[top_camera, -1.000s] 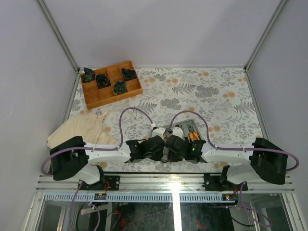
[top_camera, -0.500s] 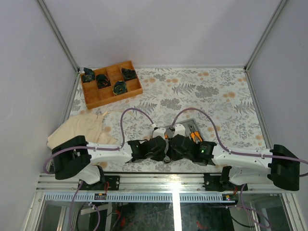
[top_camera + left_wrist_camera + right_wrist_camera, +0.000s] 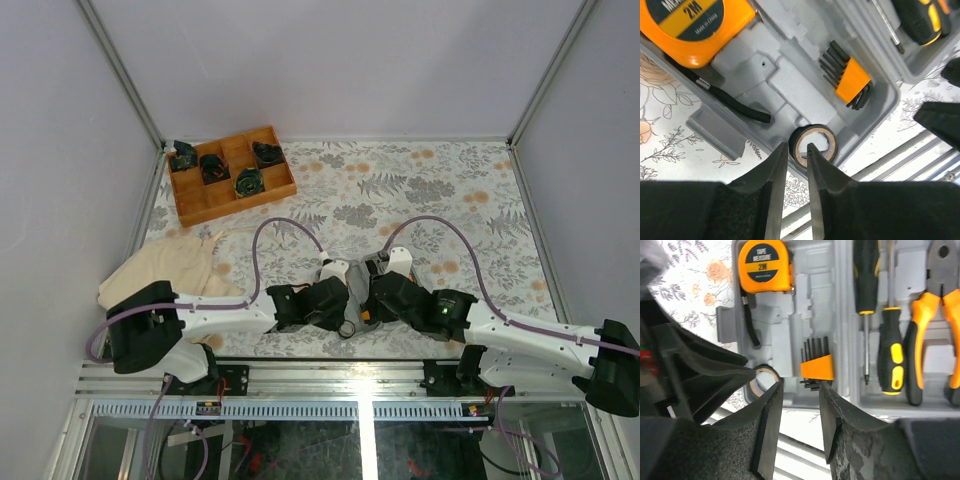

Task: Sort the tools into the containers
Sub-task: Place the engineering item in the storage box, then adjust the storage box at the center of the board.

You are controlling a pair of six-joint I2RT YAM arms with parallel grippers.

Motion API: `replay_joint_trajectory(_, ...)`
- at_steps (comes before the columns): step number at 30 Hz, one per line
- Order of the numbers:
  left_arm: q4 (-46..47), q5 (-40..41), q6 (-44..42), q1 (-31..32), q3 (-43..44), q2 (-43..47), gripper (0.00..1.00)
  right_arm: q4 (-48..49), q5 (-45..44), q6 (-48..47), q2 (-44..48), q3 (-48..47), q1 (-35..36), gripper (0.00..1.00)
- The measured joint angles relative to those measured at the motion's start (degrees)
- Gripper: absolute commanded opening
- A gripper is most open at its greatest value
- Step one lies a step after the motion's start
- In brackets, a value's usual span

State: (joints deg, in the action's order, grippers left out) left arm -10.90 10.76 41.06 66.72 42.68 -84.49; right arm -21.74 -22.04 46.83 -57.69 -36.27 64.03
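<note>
Floral tablecloth under grey case | left gripper narrowly parted, tips at black ring in corner pocket | right gripper wider, gripping nothing, above hex keys | right wrist alone: pliers seated in case | top view alone: wooden tray far left

The left gripper hangs over the near left corner of the grey case. Its jaws stand a narrow slit apart, with the tips at the left rim of the black ring, which lies in that corner pocket. Just right of the ring sit hex keys in an orange holder. Farther off lies the orange tape measure with its black strap, and a screwdriver lies at the right.
</note>
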Motion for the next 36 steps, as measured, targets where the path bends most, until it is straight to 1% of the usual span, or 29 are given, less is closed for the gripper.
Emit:
replay_joint_trajectory(5, -1.2, 0.0, -1.1, -1.5, 1.7, 3.7, 0.29, -1.6, 0.0, -1.6, 1.6, 0.0, -2.1, 0.62)
replay_joint_trajectory(6, -1.2, 0.0, -1.1, -1.8, 1.7, 4.7, 0.31, -1.7, -0.1, -1.8, 1.9, 0.0, -2.1, 0.68)
replay_joint_trajectory(7, -1.2, 0.0, -1.1, -2.3, 1.7, 6.1, 0.32, -1.8, -0.5, -1.9, 2.3, 0.0, -2.2, 0.71)
replay_joint_trajectory(11, -1.2, -0.6, -0.9, -5.4, 1.6, 9.6, 0.36, -1.9, -1.4, -3.0, 2.6, -0.2, -2.2, 0.78)
replay_joint_trajectory(14, -1.2, -1.4, -0.3, -8.4, 0.5, 11.7, 0.44, -1.8, -1.6, -4.3, 2.5, -0.2, -2.2, 0.84)
replay_joint_trajectory(16, -1.2, -1.6, 0.4, -10.2, -0.7, 13.0, 0.48, -1.8, -1.8, -5.4, 2.2, -0.2, -2.4, 0.86)
replay_joint_trajectory(20, -1.2, -2.5, 1.6, -13.3, -3.0, 15.8, 0.51, -2.1, -0.7, -9.2, -0.3, -1.3, -4.7, 0.87)
replay_joint_trajectory(24, -1.2, -4.1, 2.4, -16.6, -5.1, 18.3, 0.54, -2.4, 3.2, -11.8, -4.4, -3.7, -7.4, 0.84)
replay_joint_trajectory(26, -1.2, -5.1, 2.6, -18.4, -6.1, 19.3, 0.58, -1.8, 5.8, -12.3, -5.8, -3.8, -8.5, 0.82)
replay_joint_trajectory(27, -1.2, -5.5, 2.6, -19.2, -6.5, 19.8, 0.61, -1.6, 7.2, -12.4, -6.4, -3.8, -9.1, 0.80)
replay_joint_trajectory(29, -1.2, -5.9, 2.6, -20.1, -7.1, 20.6, 0.62, -1.3, 9.6, -12.5, -7.7, -3.8, -10.4, 0.78)
replay_joint_trajectory(34, -1.4, -6.5, 2.6, -20.7, -7.7, 21.8, 0.63, -0.2, 13.0, -12.4, -10.1, -3.7, -12.6, 0.67)
replay_joint_trajectory(36, -1.4, -6.8, 2.6, -20.7, -7.8, 21.9, 0.63, -0.2, 13.5, -12.3, -10.7, -3.5, -13.1, 0.65)
